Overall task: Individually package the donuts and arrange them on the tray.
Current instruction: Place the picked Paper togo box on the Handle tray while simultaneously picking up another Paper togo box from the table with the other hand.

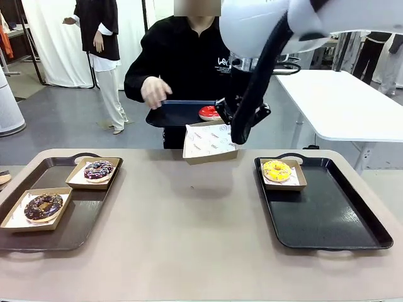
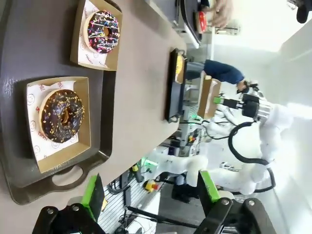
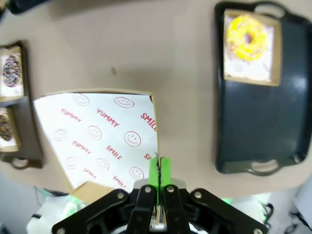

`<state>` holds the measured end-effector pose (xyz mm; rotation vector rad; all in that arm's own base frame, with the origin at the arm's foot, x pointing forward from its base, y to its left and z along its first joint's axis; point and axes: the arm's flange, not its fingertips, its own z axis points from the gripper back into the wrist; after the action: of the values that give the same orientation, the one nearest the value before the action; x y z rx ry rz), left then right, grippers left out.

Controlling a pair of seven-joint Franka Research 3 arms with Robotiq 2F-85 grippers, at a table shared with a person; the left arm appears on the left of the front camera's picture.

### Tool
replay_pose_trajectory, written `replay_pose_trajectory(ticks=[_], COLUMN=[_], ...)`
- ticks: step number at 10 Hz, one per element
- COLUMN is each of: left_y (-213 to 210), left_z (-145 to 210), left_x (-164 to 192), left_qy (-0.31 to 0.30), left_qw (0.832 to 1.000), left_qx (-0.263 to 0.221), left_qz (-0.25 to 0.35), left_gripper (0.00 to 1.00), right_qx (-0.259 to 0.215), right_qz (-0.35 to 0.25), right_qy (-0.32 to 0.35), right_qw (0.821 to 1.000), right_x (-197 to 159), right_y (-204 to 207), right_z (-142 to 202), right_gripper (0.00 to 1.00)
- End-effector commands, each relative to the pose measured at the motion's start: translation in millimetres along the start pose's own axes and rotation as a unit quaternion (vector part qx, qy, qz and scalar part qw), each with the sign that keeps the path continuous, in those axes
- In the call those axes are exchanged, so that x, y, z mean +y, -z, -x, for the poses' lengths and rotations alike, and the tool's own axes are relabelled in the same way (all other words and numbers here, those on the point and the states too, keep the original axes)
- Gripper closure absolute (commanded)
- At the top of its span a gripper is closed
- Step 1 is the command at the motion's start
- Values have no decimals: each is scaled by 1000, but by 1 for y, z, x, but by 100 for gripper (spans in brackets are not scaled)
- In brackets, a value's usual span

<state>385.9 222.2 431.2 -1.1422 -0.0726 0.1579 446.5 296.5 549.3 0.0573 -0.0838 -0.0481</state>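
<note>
The right gripper (image 3: 157, 170) is pinching an empty paper-lined box (image 1: 210, 143) by its rim at mid-frame, light and floppy, awaiting the soft, smearable red donut (image 1: 208, 112) on the person's tray; left fingers (image 2: 92, 195) are spread wide.

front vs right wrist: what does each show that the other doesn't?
Front alone: the person holding a dark tray with the red donut, plus the whole left tray with the chocolate donut.

Right wrist alone: the right gripper shut on the edge of the empty box, and that box's liner print with smileys, "YUMMY" and "SMILE".

Both: the empty box held above the table, the yellow donut boxed on the right tray, and the sprinkled donut in its box.
</note>
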Motion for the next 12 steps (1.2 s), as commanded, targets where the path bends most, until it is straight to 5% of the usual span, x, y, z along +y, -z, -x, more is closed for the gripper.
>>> replay_pose_trajectory(ticks=[1, 7, 12], left_y=[-21, -25, -25], left_z=[3, 11, 11], left_x=[8, 17, 17], left_qy=[0, -21, -21], left_qw=[999, 999, 999], left_qx=[-11, -20, -20], left_qz=[31, 20, 20], left_gripper=[0, 0, 0], right_qx=[21, 42, 39], right_qz=[11, 17, 14], right_qy=[2, -19, -16], right_qw=[1000, 999, 999], right_x=[17, 28, 27], right_y=[-1, 23, 35], right_z=[-34, -99, -99], right_gripper=[100, 100, 100])
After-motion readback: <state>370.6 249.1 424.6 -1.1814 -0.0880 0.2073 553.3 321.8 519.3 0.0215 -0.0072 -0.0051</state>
